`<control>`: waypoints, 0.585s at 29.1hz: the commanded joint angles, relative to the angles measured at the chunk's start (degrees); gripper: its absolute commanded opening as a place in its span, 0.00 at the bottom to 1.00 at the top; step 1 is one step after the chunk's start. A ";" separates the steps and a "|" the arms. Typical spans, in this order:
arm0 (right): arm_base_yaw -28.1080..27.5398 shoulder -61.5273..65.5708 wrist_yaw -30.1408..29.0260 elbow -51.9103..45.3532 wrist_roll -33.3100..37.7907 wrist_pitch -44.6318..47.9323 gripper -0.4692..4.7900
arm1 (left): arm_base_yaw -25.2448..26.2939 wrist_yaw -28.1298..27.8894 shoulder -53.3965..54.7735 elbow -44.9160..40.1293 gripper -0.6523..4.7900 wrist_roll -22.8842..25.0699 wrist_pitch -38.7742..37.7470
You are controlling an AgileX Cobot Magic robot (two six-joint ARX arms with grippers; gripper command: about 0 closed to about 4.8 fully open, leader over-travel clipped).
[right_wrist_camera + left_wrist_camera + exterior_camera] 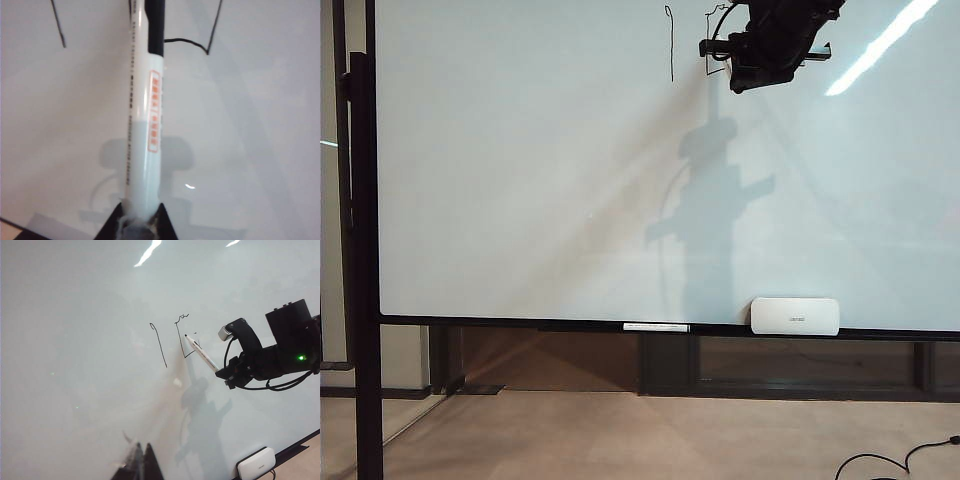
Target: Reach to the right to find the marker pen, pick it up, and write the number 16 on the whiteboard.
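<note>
Marker pen (716,48) sits at the top of the exterior view, right of centre, held by the right gripper (720,48) with its tip against the whiteboard (520,180). Only a short stub of it shows ahead of the dark arm. Left of it stands the finished 1 (671,45); the first strokes of the 6 (710,62) lie just under the gripper. An eraser (795,316) and a thin white stick (656,327) rest on the ledge along the lower edge.

In the left wrist view the pen (201,353) slants from the right gripper (222,374) at centre right up to the part-drawn 6 (181,335), tip touching or nearly touching the board (75,340). The 1 (159,344) lies just left. The left gripper (139,460) shows at the bottom edge with its fingers close together and nothing between them, hanging well clear of the writing. The eraser (256,463) is at lower right.

In the right wrist view the pen (145,125) runs up the middle, its rear end pinched between the right gripper (140,217) fingers at the bottom edge, its black front section near the strokes (200,42) at the top.

I judge the pen light, stiff and smooth-barrelled, so it could slip or swivel under writing pressure; a grip nearer the tip would steady it.
</note>
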 commanded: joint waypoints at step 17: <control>0.04 0.00 -2.93 0.42 1.07 1.14 0.09 | 0.00 -2.14 -3.98 0.33 0.11 0.33 -3.78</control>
